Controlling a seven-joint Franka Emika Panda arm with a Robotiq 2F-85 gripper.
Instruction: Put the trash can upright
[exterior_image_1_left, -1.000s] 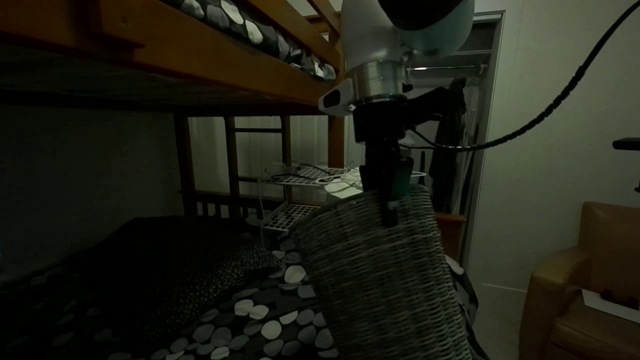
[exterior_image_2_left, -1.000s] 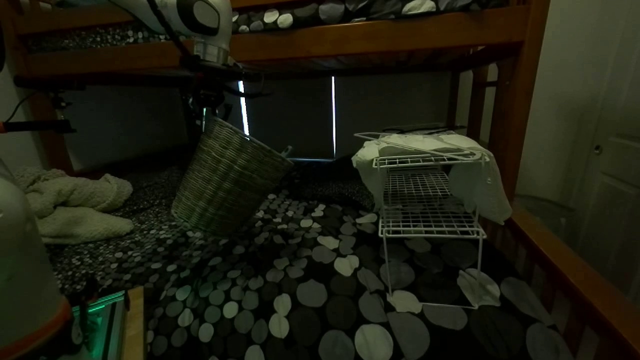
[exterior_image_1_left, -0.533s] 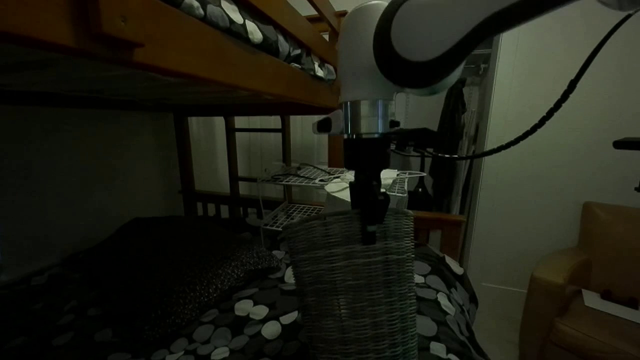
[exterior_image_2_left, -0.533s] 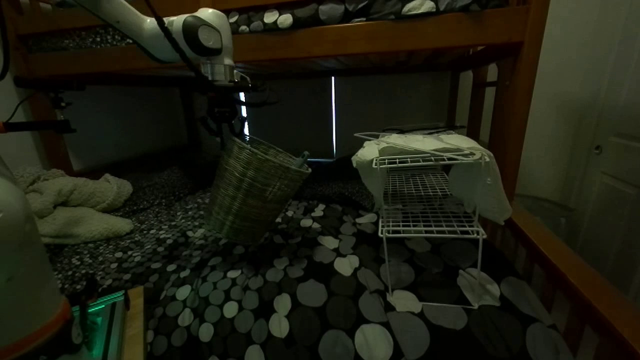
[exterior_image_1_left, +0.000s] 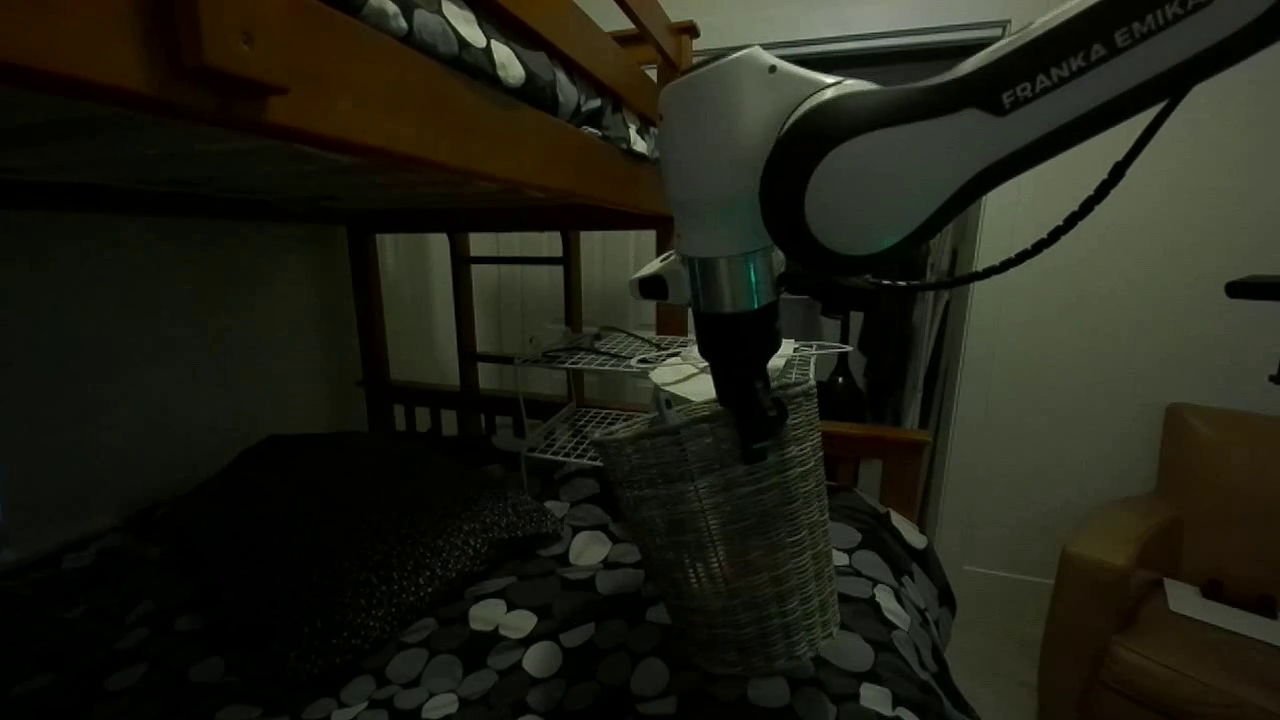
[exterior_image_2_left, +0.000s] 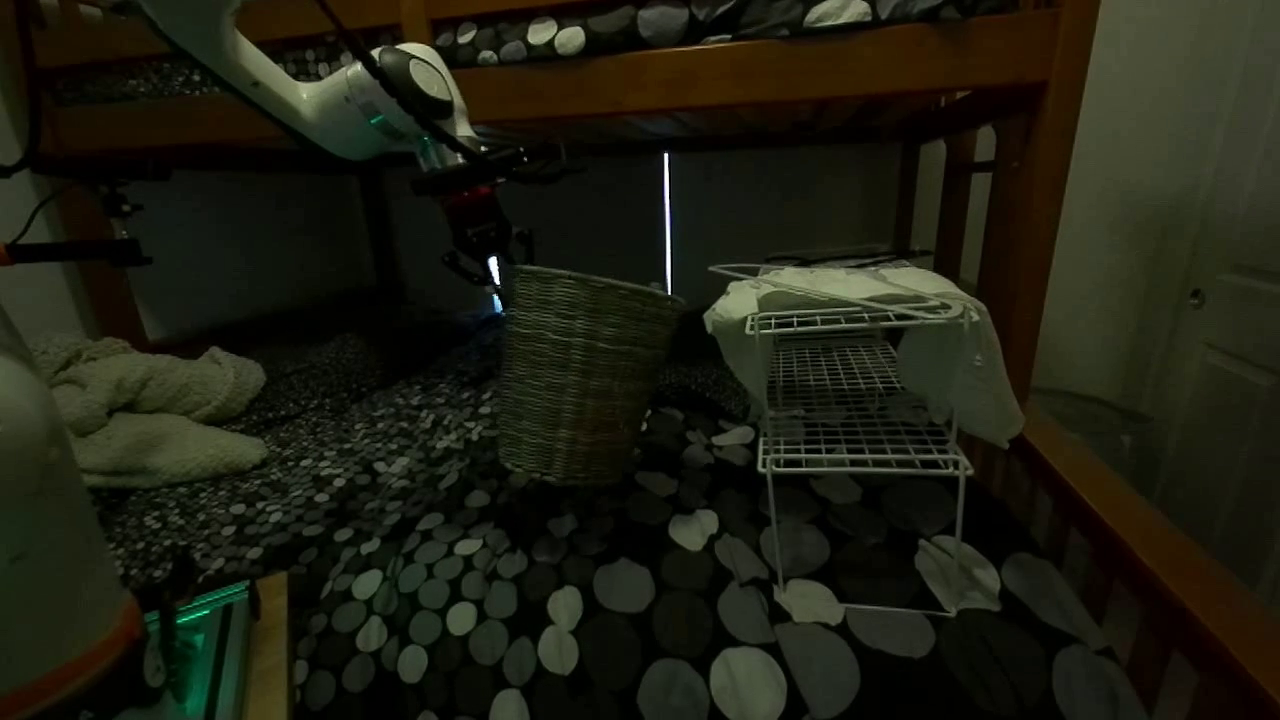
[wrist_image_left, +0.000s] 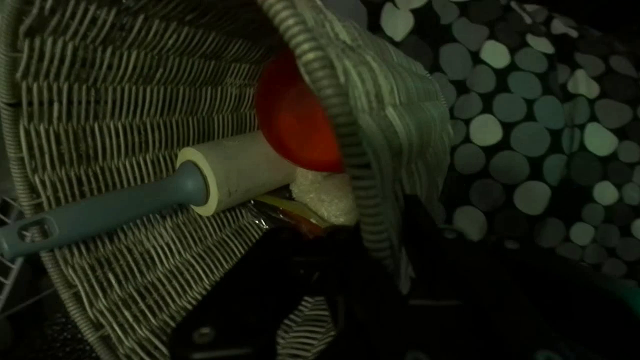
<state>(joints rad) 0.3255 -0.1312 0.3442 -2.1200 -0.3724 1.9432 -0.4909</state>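
Note:
The trash can (exterior_image_1_left: 720, 540) is a round, tapered, grey-brown woven bin. It shows in both exterior views (exterior_image_2_left: 590, 380), over the dotted bed, near upright and tilted slightly. I cannot tell whether its base touches the bed. My gripper (exterior_image_1_left: 762, 440) is at its rim and also shows in an exterior view (exterior_image_2_left: 503, 285). In the wrist view the gripper (wrist_image_left: 377, 235) has one finger inside and one outside the trash can's wall (wrist_image_left: 140, 100), shut on the rim. Inside are a roller with a grey-blue handle (wrist_image_left: 125, 202), a red round thing (wrist_image_left: 295, 120) and a shiny packet.
A white wire rack (exterior_image_2_left: 865, 470) with white cloth on top stands beside the trash can on the bed (exterior_image_2_left: 620, 640). The upper bunk's wooden beam (exterior_image_2_left: 760, 90) runs above. A dark pillow (exterior_image_1_left: 380, 540) and a cream blanket (exterior_image_2_left: 150, 400) lie on the bed.
The trash can has turned from strongly tilted to near upright and moved towards the white rack. My gripper stays on the rim and has moved and tilted with it.

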